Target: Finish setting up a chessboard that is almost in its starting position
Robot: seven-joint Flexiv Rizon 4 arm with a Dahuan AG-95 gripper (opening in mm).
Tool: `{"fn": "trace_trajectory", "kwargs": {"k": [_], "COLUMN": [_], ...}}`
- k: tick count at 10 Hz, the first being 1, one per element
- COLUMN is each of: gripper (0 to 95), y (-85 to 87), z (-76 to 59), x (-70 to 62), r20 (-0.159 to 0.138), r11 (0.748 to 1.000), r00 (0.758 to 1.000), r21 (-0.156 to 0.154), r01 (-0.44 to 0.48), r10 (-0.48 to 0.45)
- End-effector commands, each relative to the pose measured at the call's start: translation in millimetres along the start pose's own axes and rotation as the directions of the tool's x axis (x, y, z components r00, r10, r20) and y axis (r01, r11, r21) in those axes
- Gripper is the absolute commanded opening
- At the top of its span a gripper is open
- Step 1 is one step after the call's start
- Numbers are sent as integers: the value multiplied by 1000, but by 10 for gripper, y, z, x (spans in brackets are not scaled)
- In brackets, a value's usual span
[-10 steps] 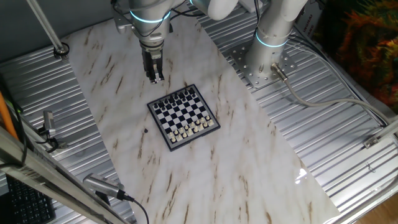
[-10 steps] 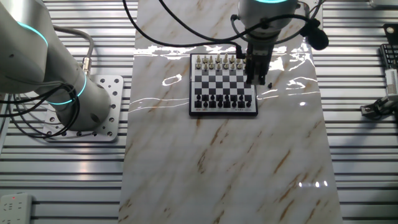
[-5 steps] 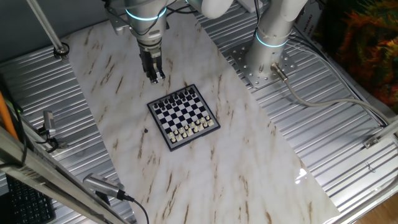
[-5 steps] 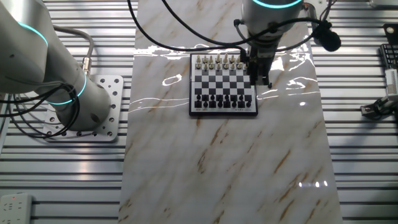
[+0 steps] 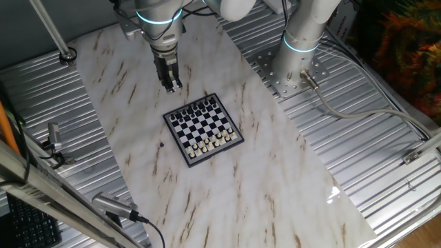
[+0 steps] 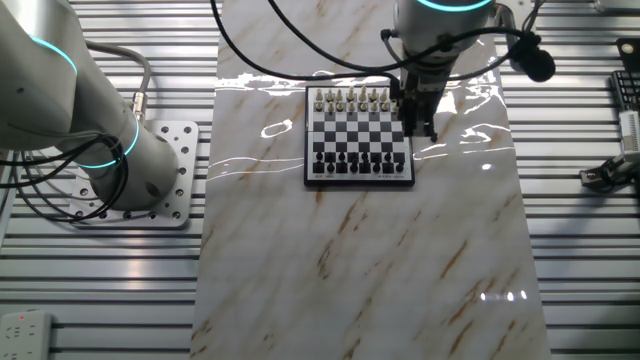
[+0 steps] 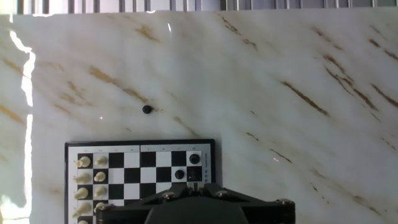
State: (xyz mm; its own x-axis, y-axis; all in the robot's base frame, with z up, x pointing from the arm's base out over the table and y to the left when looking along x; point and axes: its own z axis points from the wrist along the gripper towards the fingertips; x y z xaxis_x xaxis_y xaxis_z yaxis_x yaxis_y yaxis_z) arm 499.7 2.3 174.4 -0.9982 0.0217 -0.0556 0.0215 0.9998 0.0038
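The chessboard [image 5: 203,129] lies on the marble table, dark pieces along its far edge and pale pieces along its near edge. It also shows in the other fixed view [image 6: 359,135] and at the bottom left of the hand view [image 7: 140,171]. One small dark piece [image 5: 161,144] lies off the board on the marble, beside the board's side edge; the hand view shows it too [image 7: 147,109]. My gripper [image 5: 172,85] hangs above the table near that side of the board [image 6: 420,125], fingers pointing down and together, with nothing seen between them [image 7: 194,185].
The marble slab [image 5: 227,200] is flanked by ribbed metal decking. A second robot arm's base [image 5: 296,55] stands at the back right on a bolted plate. Cables [image 5: 358,114] run across the right decking. Camera mounts [image 5: 52,141] stand on the left.
The arm has hardly shifted; the fingers stay together. Board and stray piece have not moved.
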Motion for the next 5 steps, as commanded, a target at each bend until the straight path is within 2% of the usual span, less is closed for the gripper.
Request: {"fn": "trace_trajectory", "kwargs": {"k": [1, 4, 5], "gripper": [0, 0, 0], "y": [0, 1, 18], "z": [-5, 3, 61], "x": [7, 5, -16], "r20": [-6, -13, -15], "r11": [1000, 1000, 1000], "r00": [1000, 1000, 1000], "r21": [-3, -4, -5], "r01": [3, 19, 22], "r10": [-3, -19, -22]}}
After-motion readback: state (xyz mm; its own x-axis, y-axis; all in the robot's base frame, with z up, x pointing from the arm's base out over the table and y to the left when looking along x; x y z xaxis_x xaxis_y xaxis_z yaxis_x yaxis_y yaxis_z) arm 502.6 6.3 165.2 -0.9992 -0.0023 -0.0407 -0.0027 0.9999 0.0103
